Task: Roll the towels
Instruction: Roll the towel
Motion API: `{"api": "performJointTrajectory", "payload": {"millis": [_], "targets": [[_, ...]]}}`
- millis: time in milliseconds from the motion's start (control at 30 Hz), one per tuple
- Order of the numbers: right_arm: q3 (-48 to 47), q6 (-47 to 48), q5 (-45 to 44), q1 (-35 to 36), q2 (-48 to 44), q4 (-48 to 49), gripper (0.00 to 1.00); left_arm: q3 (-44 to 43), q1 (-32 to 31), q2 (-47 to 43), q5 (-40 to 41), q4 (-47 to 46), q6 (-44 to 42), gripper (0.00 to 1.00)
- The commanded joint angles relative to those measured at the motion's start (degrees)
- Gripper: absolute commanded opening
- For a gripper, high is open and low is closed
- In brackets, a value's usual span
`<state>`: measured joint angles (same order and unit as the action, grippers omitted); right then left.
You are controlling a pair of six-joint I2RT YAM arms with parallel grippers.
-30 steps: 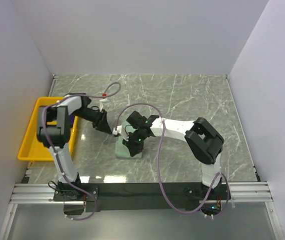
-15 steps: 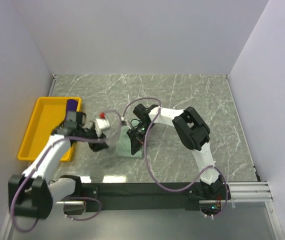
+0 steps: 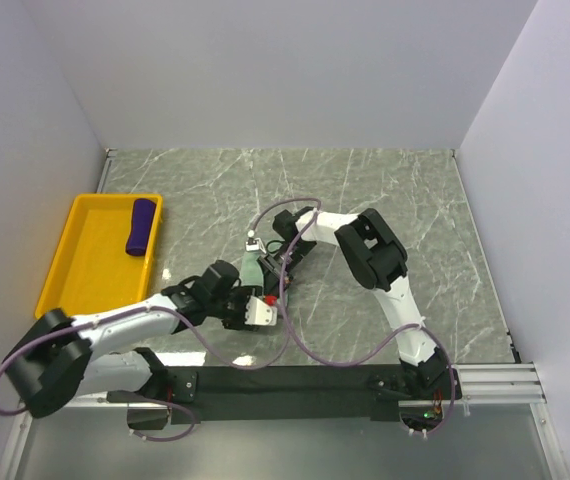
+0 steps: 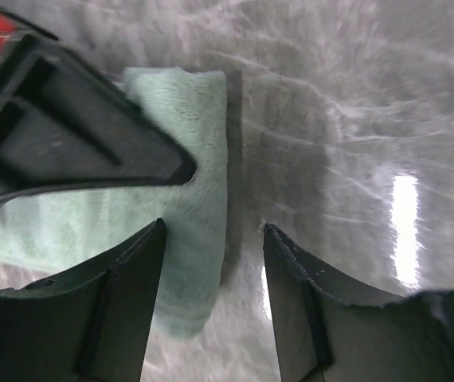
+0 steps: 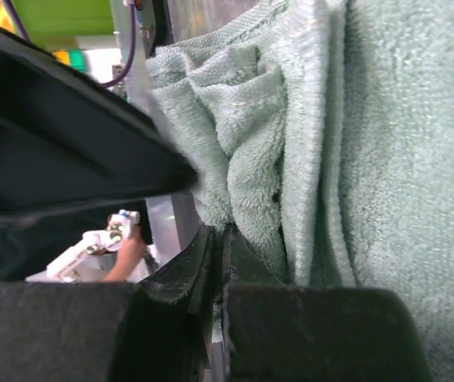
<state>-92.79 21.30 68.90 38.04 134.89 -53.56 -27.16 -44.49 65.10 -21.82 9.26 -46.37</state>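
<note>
Left wrist: mint towel (image 4: pixel 199 159) beneath left claw (image 4: pixel 213 231)

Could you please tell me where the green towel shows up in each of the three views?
Top view: green towel near the centre, right of the yellow tray.
Left wrist: left of centre.
Right wrist: fills the centre and right.
Shared landmark: the grey marble table, seen in the top and left wrist views.

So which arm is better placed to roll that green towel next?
Probably the right. The right gripper is shut on bunched folds of the mint towel, while the left gripper hangs open at its edge, holding nothing.
</note>
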Motion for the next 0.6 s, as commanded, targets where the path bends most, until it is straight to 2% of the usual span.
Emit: {"api": "performJointTrajectory", "payload": {"millis": [0, 133, 167, 333, 367, 400, 433, 500, 567], "targets": [[-1.0, 2.0, -4.0, -0.2, 2.4, -2.2, 0.00, 1.0, -1.8, 4.8, 6.8, -8.8, -3.0, 0.57], [-0.1, 2.1, -4.1, -0.3, 1.3, -1.9, 0.00, -1.2, -1.9, 9.5, 8.5, -7.3, -3.3, 0.46], [0.1, 2.0, -4.1, -0.4, 1.3, -1.8, 0.00, -1.8, -1.9, 11.2, 8.6, -6.4, -3.0, 0.38], [0.5, 1.6, -4.0, -0.4, -0.9, -1.8, 0.00, -4.4, -1.7, 13.7, 5.8, -0.3, -2.0, 0.13], [0.3, 1.5, -5.1, -0.7, -1.2, -2.2, 0.04, -5.1, -1.7, 13.8, 4.4, 3.7, -2.1, 0.09], [0.0, 1.4, -5.7, -1.0, -2.3, -2.4, 0.20, -5.8, -1.7, 13.8, 2.6, 5.8, -2.2, 0.06], [-0.7, 1.2, -6.8, -1.5, -3.0, -2.7, 0.27, -7.0, -1.6, 13.9, 0.0, 8.1, -2.1, 0.04], [-1.5, 0.4, -9.7, -3.7, -5.4, -3.0, 0.36, -8.3, -1.5, 14.6, -2.3, 14.3, -2.2, 0.01], [-2.1, -2.5, -11.5, -6.2, -7.8, -0.9, 0.37, -10.3, -0.9, 16.4, -5.1, 17.6, -2.2, 0.01]]}}
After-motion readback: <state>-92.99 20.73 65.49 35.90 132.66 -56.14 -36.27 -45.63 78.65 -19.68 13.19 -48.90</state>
